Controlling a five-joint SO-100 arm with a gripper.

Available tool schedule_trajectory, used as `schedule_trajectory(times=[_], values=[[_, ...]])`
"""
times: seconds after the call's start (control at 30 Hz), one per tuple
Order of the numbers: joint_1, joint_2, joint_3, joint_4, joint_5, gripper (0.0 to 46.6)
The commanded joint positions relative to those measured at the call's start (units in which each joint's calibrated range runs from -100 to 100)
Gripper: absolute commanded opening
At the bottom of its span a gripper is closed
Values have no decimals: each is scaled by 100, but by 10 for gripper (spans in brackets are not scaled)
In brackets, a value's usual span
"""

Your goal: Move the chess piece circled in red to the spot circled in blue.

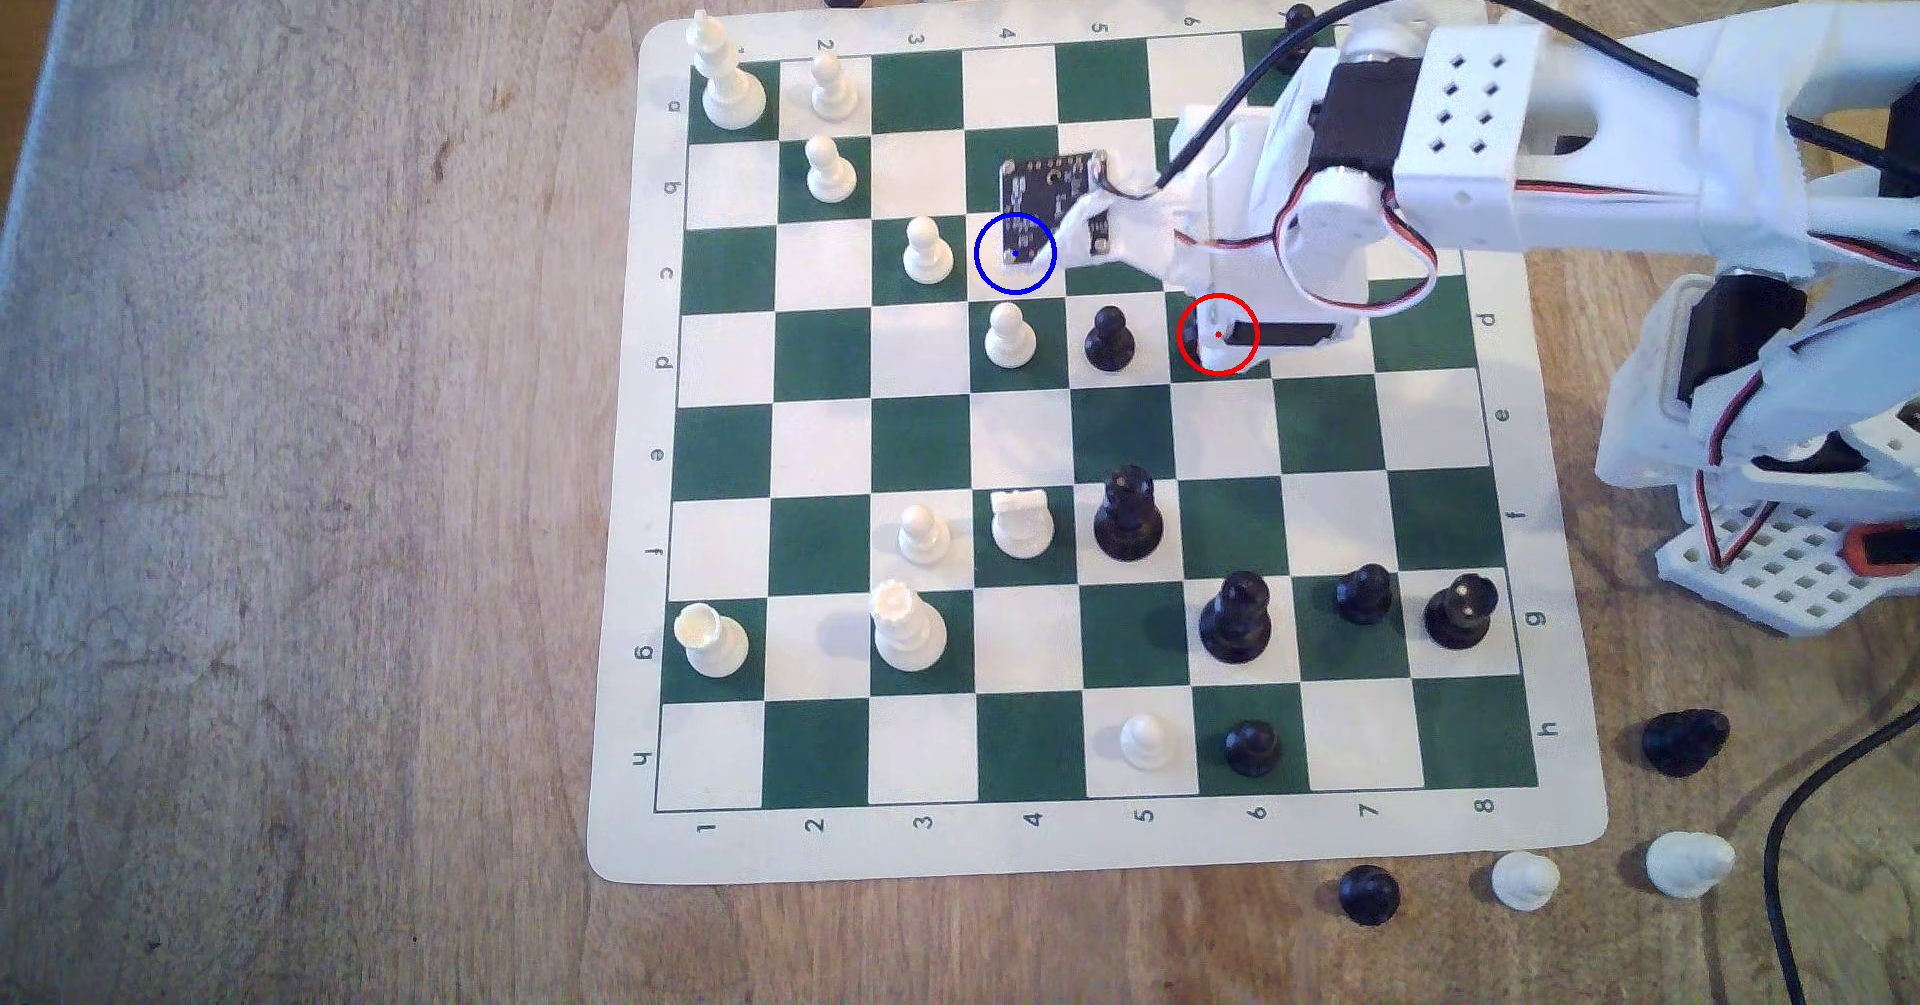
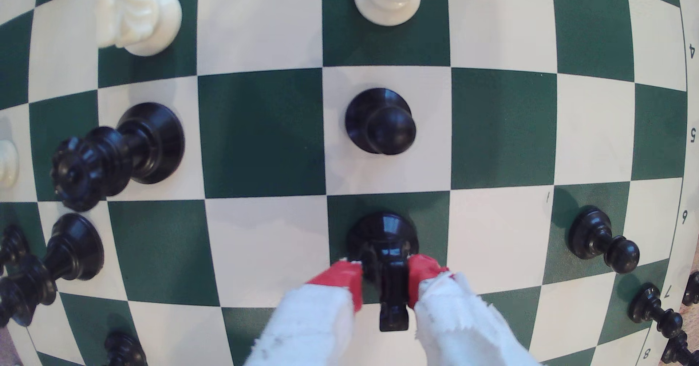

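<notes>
Black knight-headed chess piece stands on its green square, base down, head between my gripper's red-tipped fingers, which are still closing. Just beyond it stands a black pawn.

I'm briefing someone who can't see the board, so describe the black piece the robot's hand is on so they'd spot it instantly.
On the green-and-cream chessboard, find the white arm reaching in from the exterior view's right. The chess piece stands on a green square between the hand's red fingertips. Unlike the ball-headed black pawn one square away, its head is blocky and angular.
</notes>
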Motion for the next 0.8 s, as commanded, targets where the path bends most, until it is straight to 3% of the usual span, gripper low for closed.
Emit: schedule_trajectory(times=[0.0,0.1,0.5,0.67,0.77], values=[[4,-21,-480,-5,15,26],[-4,-38,-452,3,15,3],[51,-581,-969,741,34,3],[161,-581,-1758,1019,-98,3],[121,-318,-2347,921,-425,3]])
